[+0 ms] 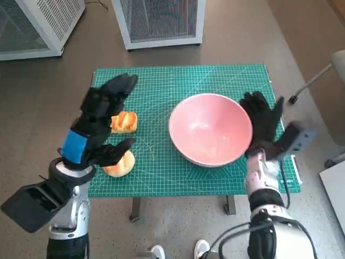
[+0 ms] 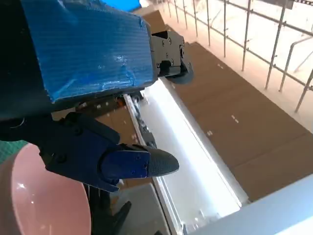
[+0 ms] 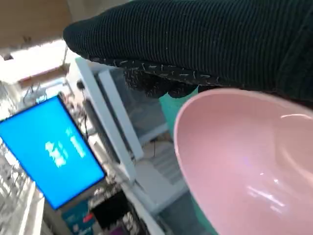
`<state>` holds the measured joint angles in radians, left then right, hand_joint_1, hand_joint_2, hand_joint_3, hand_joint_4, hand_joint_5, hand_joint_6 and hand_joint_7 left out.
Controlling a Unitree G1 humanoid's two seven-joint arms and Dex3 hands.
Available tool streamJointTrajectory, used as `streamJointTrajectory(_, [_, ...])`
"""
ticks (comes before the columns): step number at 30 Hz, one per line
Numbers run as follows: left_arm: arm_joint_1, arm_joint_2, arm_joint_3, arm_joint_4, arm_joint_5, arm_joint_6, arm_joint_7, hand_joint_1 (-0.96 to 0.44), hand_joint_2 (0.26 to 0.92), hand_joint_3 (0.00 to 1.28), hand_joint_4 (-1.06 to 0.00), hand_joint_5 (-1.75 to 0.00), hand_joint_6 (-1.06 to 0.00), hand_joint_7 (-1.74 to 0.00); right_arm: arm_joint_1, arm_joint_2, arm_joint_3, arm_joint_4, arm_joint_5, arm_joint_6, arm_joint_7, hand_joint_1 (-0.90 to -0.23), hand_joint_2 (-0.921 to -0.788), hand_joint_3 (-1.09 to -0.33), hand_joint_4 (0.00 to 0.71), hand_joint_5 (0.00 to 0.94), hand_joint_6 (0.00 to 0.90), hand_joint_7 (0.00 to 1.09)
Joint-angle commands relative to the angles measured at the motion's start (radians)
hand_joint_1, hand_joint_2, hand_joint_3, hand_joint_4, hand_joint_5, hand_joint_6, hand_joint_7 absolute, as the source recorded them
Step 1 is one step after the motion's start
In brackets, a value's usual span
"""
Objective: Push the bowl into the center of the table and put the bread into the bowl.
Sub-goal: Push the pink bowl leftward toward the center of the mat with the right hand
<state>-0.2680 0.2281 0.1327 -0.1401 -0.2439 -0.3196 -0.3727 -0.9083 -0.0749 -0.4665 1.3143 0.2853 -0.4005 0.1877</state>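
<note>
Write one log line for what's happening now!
right hand: against pink plastic bowl | left hand: open above two bread rolls | bowl: empty

Black left hand with blue tape, knit-gloved right hand, pale forearms

Brown floor surrounding a small surface covered by a green gridded cutting mat. Two white cabinets with perforated or mesh fronts stand beyond the far edge: one at the far left, one near the middle. A chair base with a caster stands to the right. The right wrist view shows a lit blue screen beside white framing.
</note>
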Motion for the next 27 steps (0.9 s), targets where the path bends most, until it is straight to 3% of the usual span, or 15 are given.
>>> streamJointTrajectory(1, [0.029,0.004,0.011,-0.030,0.009,-0.008,0.017,-0.53,0.921,0.33,-0.24,-0.04,-0.07,-0.47,-0.019,0.034,0.009,0.019,-0.018,0.029,-0.004,-0.421,-0.921,-0.729,0.235,0.009,0.086,0.47])
streamJointTrajectory(14, [0.065,0.004,0.014,-0.070,0.017,0.006,0.050,-0.54,0.921,0.32,-0.26,-0.02,-0.09,-0.42,-0.058,0.067,0.056,0.026,-0.080,0.066,-0.036,-0.409,-0.921,-0.730,0.262,0.018,0.074,0.47])
streamJointTrajectory(21, [0.082,0.004,0.015,-0.080,0.026,0.004,0.065,-0.55,0.921,0.32,-0.26,-0.02,-0.10,-0.41,-0.071,0.051,0.071,0.023,-0.106,0.073,-0.033,-0.407,-0.921,-0.720,0.276,0.007,0.105,0.42])
streamJointTrajectory(27, [0.085,0.028,0.045,-0.051,0.025,-0.016,0.061,-0.56,0.921,0.32,-0.26,-0.01,-0.12,-0.37,-0.086,0.023,0.080,0.000,-0.109,0.012,0.000,-0.421,-0.921,-0.699,0.280,0.006,0.112,0.41])
